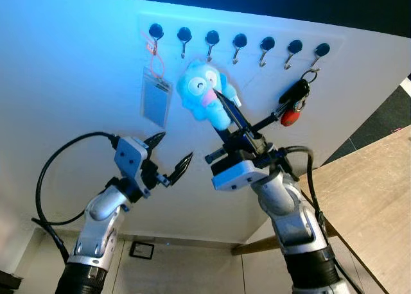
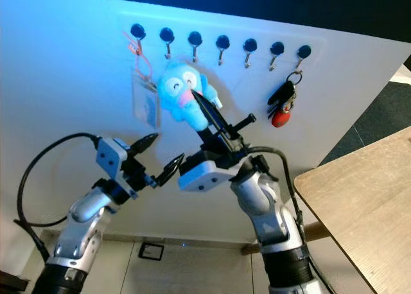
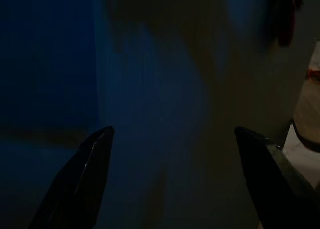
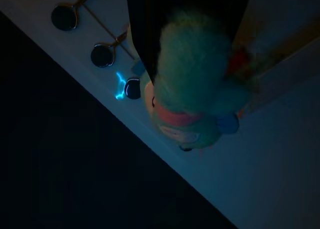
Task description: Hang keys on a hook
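Observation:
A row of black-capped hooks runs along the white wall. A bunch of keys with a red fob hangs from the rightmost hook. A blue plush keyring toy sits against the wall just below the third hook; I cannot make out its loop. My right gripper is raised to the wall and closed on the plush, holding it between both fingers. My left gripper is open and holds nothing, lower left of the plush.
A clear badge holder on a red lanyard hangs from the first hook. A wooden table stands at the right, close to my right arm. A black cable loops off my left arm.

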`<state>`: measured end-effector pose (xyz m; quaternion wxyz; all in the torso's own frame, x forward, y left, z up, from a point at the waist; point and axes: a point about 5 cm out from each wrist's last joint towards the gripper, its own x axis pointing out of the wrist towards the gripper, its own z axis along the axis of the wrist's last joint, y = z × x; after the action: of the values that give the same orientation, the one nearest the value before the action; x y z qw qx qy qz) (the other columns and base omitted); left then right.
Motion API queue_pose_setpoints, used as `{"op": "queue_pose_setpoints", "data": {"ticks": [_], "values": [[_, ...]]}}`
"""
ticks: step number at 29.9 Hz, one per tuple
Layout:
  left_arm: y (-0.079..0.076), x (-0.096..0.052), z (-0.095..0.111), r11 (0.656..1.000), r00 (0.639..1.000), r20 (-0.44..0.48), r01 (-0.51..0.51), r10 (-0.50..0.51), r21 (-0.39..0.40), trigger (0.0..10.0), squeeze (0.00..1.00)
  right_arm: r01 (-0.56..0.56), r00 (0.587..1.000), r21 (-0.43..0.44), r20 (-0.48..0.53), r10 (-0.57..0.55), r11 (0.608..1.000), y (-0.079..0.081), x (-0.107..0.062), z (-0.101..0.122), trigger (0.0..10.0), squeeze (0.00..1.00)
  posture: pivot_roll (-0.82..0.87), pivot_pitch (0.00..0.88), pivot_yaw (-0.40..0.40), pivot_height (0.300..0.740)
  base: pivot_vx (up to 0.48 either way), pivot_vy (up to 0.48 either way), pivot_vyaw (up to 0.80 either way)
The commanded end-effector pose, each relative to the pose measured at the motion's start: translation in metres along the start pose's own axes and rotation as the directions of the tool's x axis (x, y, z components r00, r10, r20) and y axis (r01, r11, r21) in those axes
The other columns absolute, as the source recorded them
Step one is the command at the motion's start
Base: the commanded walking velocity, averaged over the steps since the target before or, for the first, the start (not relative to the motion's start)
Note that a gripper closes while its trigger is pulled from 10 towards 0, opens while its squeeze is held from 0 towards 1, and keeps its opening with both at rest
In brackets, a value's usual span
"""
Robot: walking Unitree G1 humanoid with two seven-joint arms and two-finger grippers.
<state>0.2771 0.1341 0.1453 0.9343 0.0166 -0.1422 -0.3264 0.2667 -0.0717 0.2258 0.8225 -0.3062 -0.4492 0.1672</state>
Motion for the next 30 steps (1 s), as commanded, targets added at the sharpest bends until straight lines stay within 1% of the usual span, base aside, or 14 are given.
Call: {"op": "queue_pose_setpoints", "data": {"ticks": [1, 5, 12, 17, 18, 25, 28, 29, 30], "values": [[-0.004, 0.011, 0.006, 0.999, 0.999, 0.047, -0.004, 0.006, -0.038, 10.0, 0.00, 0.010, 0.999, 0.000, -0.033, -0.010, 1.000, -0.003, 0.000, -0.008, 10.0, 0.00, 0.07, 0.034, -0.091, 0.740, 0.000, 0.000, 0.00], [-0.004, 0.027, 0.020, 0.996, 0.991, 0.129, -0.018, 0.029, -0.087, 10.0, 0.00, 0.023, 0.999, -0.026, -0.036, -0.024, 0.999, -0.011, 0.007, -0.015, 10.0, 0.00, 0.07, 0.032, -0.091, 0.740, 0.000, 0.000, 0.00], [-0.008, 0.031, 0.025, 0.996, 0.989, 0.147, 0.006, 0.007, -0.092, 10.0, 0.00, 0.035, 0.998, -0.051, -0.045, -0.037, 0.998, -0.016, 0.009, -0.018, 10.0, 0.00, 0.07, 0.032, -0.090, 0.740, 0.000, 0.000, 0.00], [-0.012, 0.033, 0.025, 0.995, 0.989, 0.145, 0.021, -0.008, -0.093, 10.0, 0.00, 0.069, 0.997, -0.091, -0.038, -0.072, 0.994, -0.026, 0.012, -0.021, 10.0, 0.00, 0.07, 0.034, -0.090, 0.740, 0.000, 0.000, 0.00], [-0.013, 0.033, 0.025, 0.995, 0.989, 0.145, 0.023, -0.009, -0.095, 10.0, 0.00, 0.082, 0.995, -0.110, -0.042, -0.087, 0.991, -0.030, 0.011, -0.022, 10.0, 0.00, 0.07, 0.035, -0.090, 0.740, 0.000, 0.000, 0.00], [-0.014, 0.032, 0.025, 0.995, 0.990, 0.142, 0.026, -0.012, -0.096, 10.0, 0.00, 0.102, 0.992, -0.143, -0.060, -0.112, 0.984, -0.035, 0.006, -0.024, 10.0, 0.00, 0.07, 0.035, -0.089, 0.740, 0.000, 0.000, 0.00], [-0.015, 0.031, 0.024, 0.995, 0.991, 0.133, 0.034, -0.021, -0.093, 10.0, 0.00, 0.089, 0.989, -0.170, -0.103, -0.108, 0.981, -0.035, -0.004, -0.028, 10.0, 0.00, 0.07, 0.038, -0.089, 0.740, 0.000, 0.000, 0.00], [-0.015, 0.031, 0.024, 0.995, 0.991, 0.133, 0.034, -0.021, -0.093, 10.0, 0.00, 0.089, 0.989, -0.170, -0.103, -0.108, 0.981, -0.035, -0.004, -0.028, 10.0, 0.00, 0.07, 0.038, -0.089, 0.740, 0.000, 0.000, 0.00], [-0.015, 0.031, 0.024, 0.995, 0.991, 0.132, 0.035, -0.023, -0.093, 10.0, 0.00, 0.081, 0.988, -0.173, -0.116, -0.102, 0.982, -0.033, -0.009, -0.029, 10.0, 0.00, 0.07, 0.040, -0.088, 0.740, 0.000, 0.000, 0.00]]}}
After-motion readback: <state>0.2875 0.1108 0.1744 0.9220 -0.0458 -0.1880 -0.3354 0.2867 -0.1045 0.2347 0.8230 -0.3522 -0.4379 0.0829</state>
